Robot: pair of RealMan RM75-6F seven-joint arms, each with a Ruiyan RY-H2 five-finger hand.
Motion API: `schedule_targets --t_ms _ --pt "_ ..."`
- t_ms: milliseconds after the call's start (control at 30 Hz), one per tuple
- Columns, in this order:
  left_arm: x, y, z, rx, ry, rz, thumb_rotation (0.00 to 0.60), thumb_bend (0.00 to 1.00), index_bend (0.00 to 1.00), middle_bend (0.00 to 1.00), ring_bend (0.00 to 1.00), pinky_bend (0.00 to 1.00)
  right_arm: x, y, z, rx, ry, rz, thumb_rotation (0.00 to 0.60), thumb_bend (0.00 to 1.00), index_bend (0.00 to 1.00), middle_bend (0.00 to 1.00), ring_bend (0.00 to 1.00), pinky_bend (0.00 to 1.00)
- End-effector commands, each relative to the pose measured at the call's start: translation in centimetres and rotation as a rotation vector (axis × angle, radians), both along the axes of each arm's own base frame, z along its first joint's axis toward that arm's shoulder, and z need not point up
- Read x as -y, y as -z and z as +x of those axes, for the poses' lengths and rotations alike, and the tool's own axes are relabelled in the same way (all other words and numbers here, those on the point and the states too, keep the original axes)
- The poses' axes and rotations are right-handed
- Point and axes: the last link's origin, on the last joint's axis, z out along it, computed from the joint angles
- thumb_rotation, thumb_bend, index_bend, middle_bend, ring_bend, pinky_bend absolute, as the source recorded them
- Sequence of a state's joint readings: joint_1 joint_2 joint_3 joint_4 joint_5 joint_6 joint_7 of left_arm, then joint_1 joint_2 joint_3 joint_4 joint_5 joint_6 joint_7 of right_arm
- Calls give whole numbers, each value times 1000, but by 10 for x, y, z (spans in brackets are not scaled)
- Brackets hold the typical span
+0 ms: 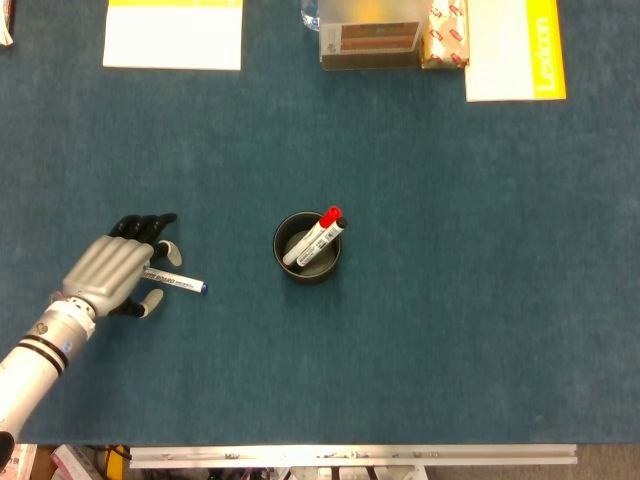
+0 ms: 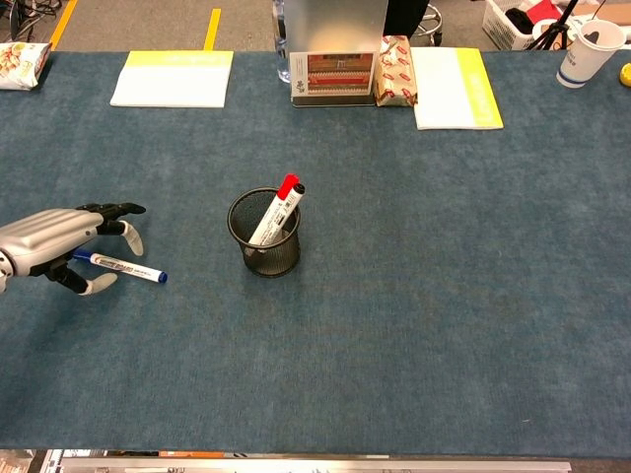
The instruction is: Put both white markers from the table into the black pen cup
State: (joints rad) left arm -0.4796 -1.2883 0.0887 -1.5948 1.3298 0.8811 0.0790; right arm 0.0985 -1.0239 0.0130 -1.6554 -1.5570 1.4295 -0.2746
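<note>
— White whiteboard marker with blue cap (image 2: 120,265): lying flat on the blue felt table (image 1: 450,330), well left of the black mesh pen cup (image 2: 264,235). Light, stiff, smooth; likely to roll. Best pinched mid-barrel.

— Left hand (image 1: 112,270): palm down over its tail end, fingers spread, gripping nothing. Right hand unseen. Red-capped marker (image 1: 312,237) already in cup.

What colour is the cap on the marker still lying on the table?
Blue, clearest in the chest view: marker.

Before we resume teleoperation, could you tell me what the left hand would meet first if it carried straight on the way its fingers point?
Probably the tabletop: the left hand slants down, past the blue-capped marker beside it, into bare cloth; depth is uncertain.
</note>
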Motion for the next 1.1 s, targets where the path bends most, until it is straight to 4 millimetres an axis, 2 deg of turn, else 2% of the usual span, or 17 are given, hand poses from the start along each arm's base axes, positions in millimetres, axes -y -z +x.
schedule_targets --t_ms 33,467,700,1100 --pt "2 2 -3 -4 6 4 600 394 311 0 0 0 0 0 0 0 0 -1 600 868 568 388 256 165" --pt "5 6 -6 -29 49 5 600 404 332 0 0 0 0 0 0 2 -1 -1 600 867 569 388 256 165" --pt "6 8 -7 -47 61 5 600 462 346 0 0 0 0 0 0 3 -1 -1 600 868 569 388 256 165" --pt "6 9 -9 -67 75 6 600 463 342 0 0 0 0 0 0 4 -1 0 600 867 569 388 256 165"
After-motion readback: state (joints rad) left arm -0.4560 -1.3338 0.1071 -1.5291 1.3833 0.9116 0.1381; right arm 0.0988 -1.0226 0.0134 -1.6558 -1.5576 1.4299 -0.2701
